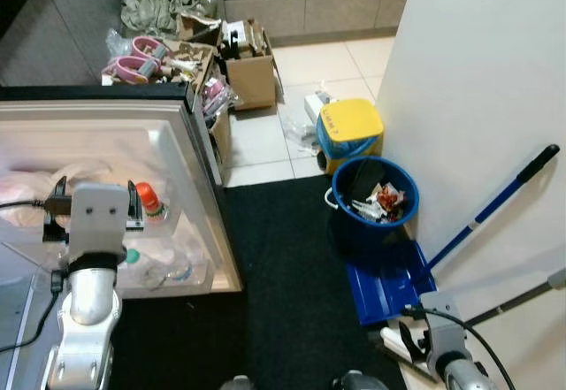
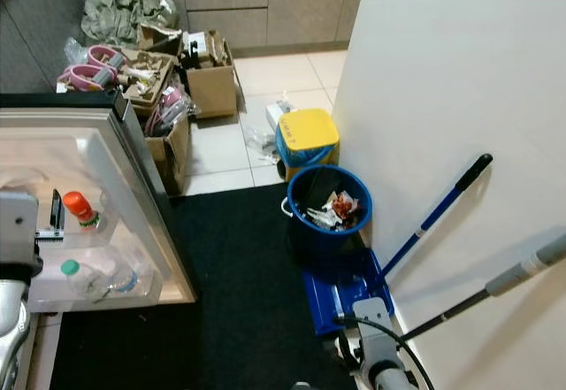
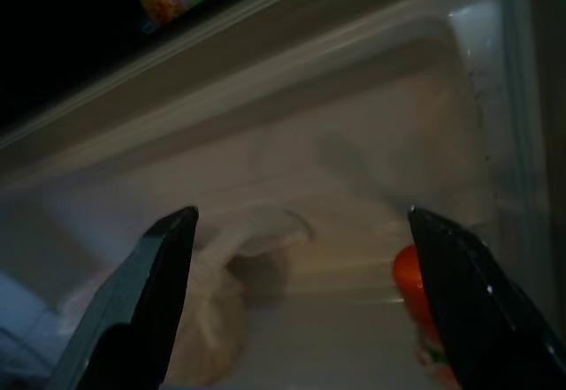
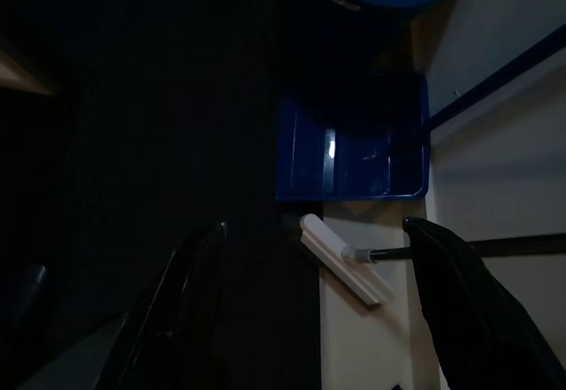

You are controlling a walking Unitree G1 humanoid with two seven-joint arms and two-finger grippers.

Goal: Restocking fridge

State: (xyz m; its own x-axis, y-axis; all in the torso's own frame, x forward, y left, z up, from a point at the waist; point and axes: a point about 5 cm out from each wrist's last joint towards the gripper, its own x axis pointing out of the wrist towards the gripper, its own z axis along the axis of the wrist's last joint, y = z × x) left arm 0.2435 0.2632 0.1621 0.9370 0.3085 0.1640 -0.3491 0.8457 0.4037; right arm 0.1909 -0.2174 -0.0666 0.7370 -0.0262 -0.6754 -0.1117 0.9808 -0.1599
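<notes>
**A:** So where's the left arm at? Looks like the left gripper point(image 3: 301, 302) is up at the open white fridge door point(image 1: 190, 156), pointing into the clear plastic door shelf point(image 2: 106, 294).

**B:** Yep. In the wrist view its two black fingers point(image 3: 146, 302) are spread wide apart with nothing between them. Just past the one finger you can see the orange cap of the clear plastic bottle with the orange cap point(image 1: 149, 200), which stands upright in the door rack. There's also something pale and crumpled like a white plastic bag point(image 3: 221, 310) in front of the gripper, can't tell exactly what.

**A:** And below that?

**B:** A clear plastic bottle with a green cap point(image 2: 80, 277) standing upright in the lower door shelf, near another clear bottle.

**A:** Right arm?

**B:** The right gripper point(image 4: 318, 310) hangs low by the white wall point(image 1: 478, 80), fingers apart, empty. Under it is the blue plastic dustpan with the long blue handle point(image 1: 389, 284) on the black floor mat point(image 1: 283, 257), plus a white squeegee head on a dark pole point(image 4: 345, 262).

**A:** Other stuff?

**B:** A round blue bucket full of trash point(image 1: 373, 197), touching a yellow-lidded blue bin point(image 1: 350, 129) behind it. Further back, open brown cardboard boxes of clutter point(image 1: 248, 67) on the beige tile floor point(image 1: 305, 63).
</notes>
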